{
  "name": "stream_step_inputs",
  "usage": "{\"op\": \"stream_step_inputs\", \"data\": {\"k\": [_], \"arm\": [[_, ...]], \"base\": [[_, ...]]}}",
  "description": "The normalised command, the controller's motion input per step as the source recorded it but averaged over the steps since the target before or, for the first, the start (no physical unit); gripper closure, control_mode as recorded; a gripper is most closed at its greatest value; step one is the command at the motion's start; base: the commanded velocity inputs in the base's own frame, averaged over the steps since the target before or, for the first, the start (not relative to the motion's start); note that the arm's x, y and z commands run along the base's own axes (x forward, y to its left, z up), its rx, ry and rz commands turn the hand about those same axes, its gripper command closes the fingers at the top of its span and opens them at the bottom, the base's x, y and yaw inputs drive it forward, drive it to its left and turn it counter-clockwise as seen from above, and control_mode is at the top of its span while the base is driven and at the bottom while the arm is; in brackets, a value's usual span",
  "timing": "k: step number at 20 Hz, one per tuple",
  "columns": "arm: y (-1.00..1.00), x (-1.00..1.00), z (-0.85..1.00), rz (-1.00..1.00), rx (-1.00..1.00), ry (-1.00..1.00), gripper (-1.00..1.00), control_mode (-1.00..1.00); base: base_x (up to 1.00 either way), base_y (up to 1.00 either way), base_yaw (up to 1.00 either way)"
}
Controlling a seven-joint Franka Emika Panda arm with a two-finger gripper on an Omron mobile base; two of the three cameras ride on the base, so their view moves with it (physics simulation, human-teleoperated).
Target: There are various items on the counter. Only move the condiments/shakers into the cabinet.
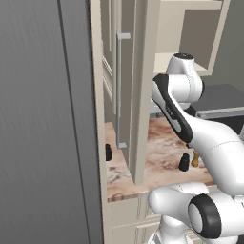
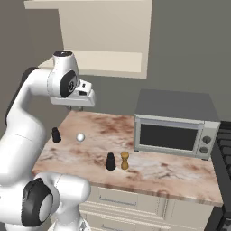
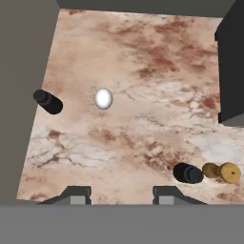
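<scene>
Left base view: the cabinet door [image 1: 125, 90] stands open over the tabletop [image 1: 162, 157]. One black shaker [image 1: 108, 152] sits near the wall, left of the door's edge; another black shaker [image 1: 184, 162] stands just beside the golden-tan shaker [image 1: 195, 159] toward the front. Any lift should swing clear of that door.

Right base view: the gripper [image 2: 76, 107] hangs high above the front left of the tabletop, in front of the cabinet [image 2: 106, 40]. A white egg-like ball [image 2: 80, 137] lies between the lone shaker and the pair; it and the toaster oven [image 2: 173, 124] should be left alone.

Hand view: the fingers [image 3: 76, 194] are parted and hold nothing. All three shakers remain on the stone. Pick one target, centre it between the fingers, then descend straight.
</scene>
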Motion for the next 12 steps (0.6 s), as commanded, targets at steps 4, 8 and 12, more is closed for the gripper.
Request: {"op": "stream_step_inputs", "data": {"k": [4, 8, 12], "arm": [[0.00, -0.07, 0.00, 0.00, 0.00, 0.00, -1.00, -1.00], [0.00, -0.30, -0.01, 0.03, 0.04, -0.01, -1.00, -1.00], [0.00, -0.26, -0.02, 0.21, 0.13, -0.10, -1.00, -1.00]], "base": [[0.00, 0.00, 0.00], [0.00, 0.00, 0.00], [0.00, 0.00, 0.00]]}}
